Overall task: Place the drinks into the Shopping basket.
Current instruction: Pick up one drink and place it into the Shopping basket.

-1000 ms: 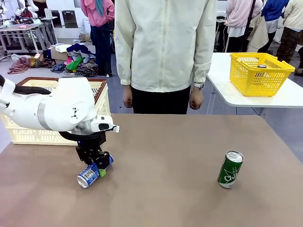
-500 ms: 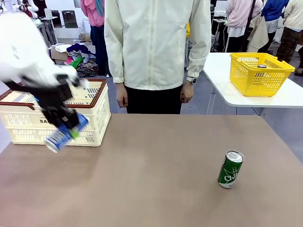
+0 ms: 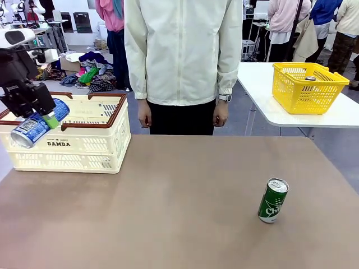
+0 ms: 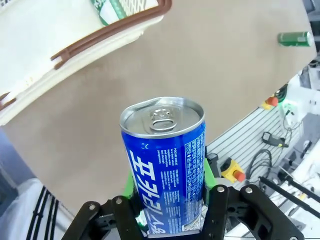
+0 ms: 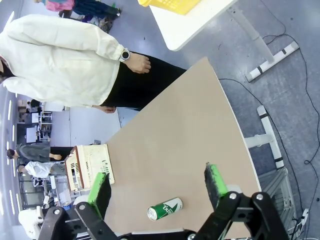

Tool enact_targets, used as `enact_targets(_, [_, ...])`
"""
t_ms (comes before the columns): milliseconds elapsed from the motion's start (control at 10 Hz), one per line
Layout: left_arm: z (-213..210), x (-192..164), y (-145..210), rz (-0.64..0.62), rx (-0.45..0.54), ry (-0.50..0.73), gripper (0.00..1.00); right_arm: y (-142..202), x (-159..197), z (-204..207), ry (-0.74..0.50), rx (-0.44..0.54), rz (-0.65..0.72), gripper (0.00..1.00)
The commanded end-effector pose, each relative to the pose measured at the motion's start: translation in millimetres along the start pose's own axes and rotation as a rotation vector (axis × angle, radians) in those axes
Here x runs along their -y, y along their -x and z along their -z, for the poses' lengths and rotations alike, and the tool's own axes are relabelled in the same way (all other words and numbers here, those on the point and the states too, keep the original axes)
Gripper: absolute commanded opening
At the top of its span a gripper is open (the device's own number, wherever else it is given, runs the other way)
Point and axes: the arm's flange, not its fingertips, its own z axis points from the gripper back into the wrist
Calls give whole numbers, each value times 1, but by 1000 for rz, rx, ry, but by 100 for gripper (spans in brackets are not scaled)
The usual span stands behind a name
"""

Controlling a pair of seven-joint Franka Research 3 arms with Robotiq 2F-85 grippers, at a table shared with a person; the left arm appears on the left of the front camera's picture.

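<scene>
Blue aluminium drink can (image 3: 28, 131), judged light, slick and dentable, is clamped mid-body in the left gripper (image 3: 42, 121), raised beside the cream-white slotted plastic basket (image 3: 120, 110); the right gripper (image 5: 157, 184) is held agape.

Grips the blue can (image 3: 36, 126) in the left tool (image 3: 47, 119), jaws drawn in close, green pads (image 4: 131, 181) pressed against opposite sides of its lower body, silver top standing out beyond the fingertips. Carries that tool high at the far left on a black wrist, angled downward, with the can slanted below it, bottom end lowest. Holds the right tool (image 5: 156, 184) with jaws spread wide, green pads facing each other and well apart, nothing between them, pointed down from high above.
</scene>
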Motion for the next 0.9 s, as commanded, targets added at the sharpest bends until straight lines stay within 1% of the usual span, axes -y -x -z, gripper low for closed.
enact_targets(0, [1, 8, 2, 43, -7, -8, 0, -2, -3, 0, -14, 8, 3, 100])
enact_targets(100, [1, 8, 2, 43, -7, -8, 0, -2, -3, 0, -14, 8, 3, 100])
enact_targets(200, [4, 5, -1, 13, -9, -3, 0, -2, -3, 0, -14, 8, 3, 100])
enact_targets(300, [-11, -28, -41, -107, -29, -27, 0, -2, -3, 0, -14, 8, 3, 100])
enact_targets(400, [-14, -63, -82, -187, -4, -113, 0, -2, -3, 0, -14, 8, 3, 100])
enact_targets(500, [-8, -96, -119, -271, 13, -143, 0, -2, -3, 0, -14, 8, 3, 100])
enact_targets(600, [-1, -120, -149, -345, 36, -192, 0, -2, -3, 0, -14, 8, 3, 100])
enact_targets(700, [5, -134, -172, -374, 21, -174, 0, -2, -3, 0, -14, 8, 3, 100])
enact_targets(800, [10, -149, -192, -425, 34, -221, 0, -2, -3, 0, -14, 8, 3, 100])
